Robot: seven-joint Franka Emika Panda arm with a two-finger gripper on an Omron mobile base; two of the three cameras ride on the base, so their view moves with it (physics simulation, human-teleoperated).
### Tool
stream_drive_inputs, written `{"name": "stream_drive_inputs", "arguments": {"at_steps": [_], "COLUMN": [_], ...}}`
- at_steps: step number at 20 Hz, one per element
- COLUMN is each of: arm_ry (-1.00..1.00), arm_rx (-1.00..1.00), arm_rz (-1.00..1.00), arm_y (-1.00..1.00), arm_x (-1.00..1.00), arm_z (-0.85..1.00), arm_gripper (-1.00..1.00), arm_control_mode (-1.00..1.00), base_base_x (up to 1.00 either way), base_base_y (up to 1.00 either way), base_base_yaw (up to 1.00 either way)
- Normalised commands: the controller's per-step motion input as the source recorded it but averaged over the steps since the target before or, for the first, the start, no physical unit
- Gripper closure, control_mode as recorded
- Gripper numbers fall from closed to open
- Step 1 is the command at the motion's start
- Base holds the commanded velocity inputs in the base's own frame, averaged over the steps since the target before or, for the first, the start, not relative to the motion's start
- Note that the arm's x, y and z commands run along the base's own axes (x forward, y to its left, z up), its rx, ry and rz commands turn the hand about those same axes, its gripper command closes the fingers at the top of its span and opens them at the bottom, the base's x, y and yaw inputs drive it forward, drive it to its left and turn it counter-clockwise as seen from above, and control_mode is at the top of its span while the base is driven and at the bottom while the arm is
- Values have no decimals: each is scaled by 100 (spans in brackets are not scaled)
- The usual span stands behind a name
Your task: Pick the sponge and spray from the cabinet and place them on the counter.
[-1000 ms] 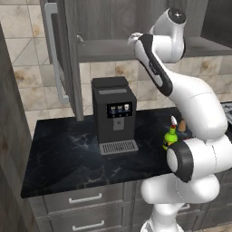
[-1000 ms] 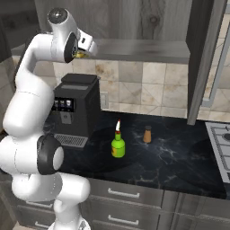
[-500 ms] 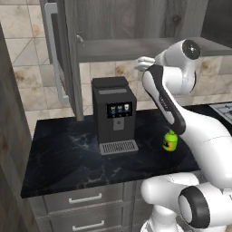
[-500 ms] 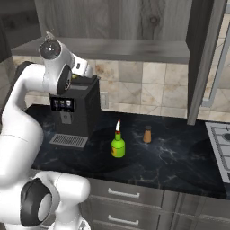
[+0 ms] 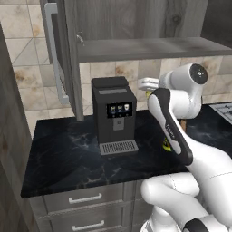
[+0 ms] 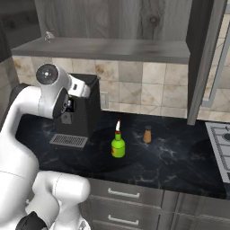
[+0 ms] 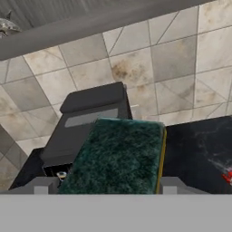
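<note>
A boxy black coffee machine (image 5: 113,114) with a small lit screen and a grey drip tray stands near beige stone wall tiles (image 6: 148,92). At its three o'clock sits a tiny orange-brown shaker (image 6: 147,134). Grey drawer fronts (image 5: 86,199) with silver handles run below.

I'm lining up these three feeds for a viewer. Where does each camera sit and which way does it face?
Left base view: behind the arm's left, facing the coffee machine and counter; arm lower right.
Right base view: behind its right, same counter, spray and shaker; arm lower left.
Hand view: on the hand, looking over the sponge in the claw towards the coffee machine.
All share the coffee machine.
</note>
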Motion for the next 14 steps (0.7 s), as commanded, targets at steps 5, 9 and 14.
{"name": "stream_drive_inputs", "arguments": {"at_steps": [5,9,14], "arm_ry": [6,13,14], "arm_rx": [0,-2,-1], "arm_rz": [0,0,0], "arm_y": [2,0,0], "arm_x": [11,0,0], "arm_z": [-33,-59,-58], "arm_gripper": [100,100,100], "arm_control_mode": [-100,-100,-100], "base_base_x": [0,0,0], "base_base_y": [0,0,0], "base_base_yaw": [0,0,0]}}
